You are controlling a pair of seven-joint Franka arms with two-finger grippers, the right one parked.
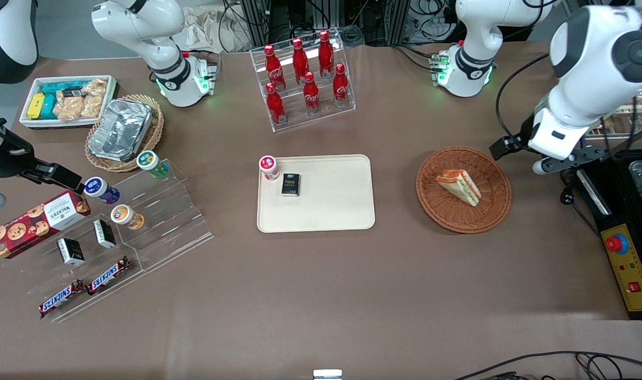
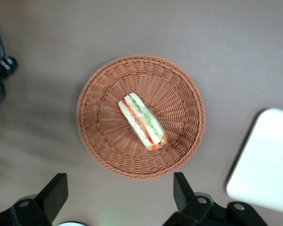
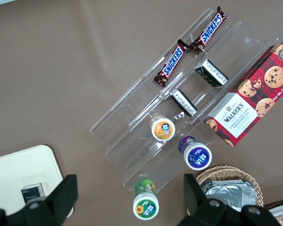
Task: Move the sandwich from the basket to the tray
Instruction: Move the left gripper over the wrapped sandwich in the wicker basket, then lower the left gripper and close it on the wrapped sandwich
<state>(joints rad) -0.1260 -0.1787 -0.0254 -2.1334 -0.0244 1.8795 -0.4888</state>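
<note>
Now | claw point(image 2: 120, 197) hovered spread, empty, above basket point(image 2: 184, 89) | risk: soft sandwich point(image 2: 142, 121) squashed by tight pinch

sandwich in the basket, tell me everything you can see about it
The sandwich is a triangular wedge of white bread with red, orange and green filling layers showing along its cut face. It looks whole and lies near the middle of the round reddish-brown wicker basket, touching only the weave. The gripper hangs above the basket's edge with its fingers open, clear of the sandwich. The beige tray lies apart, toward the parked arm's end.
</note>
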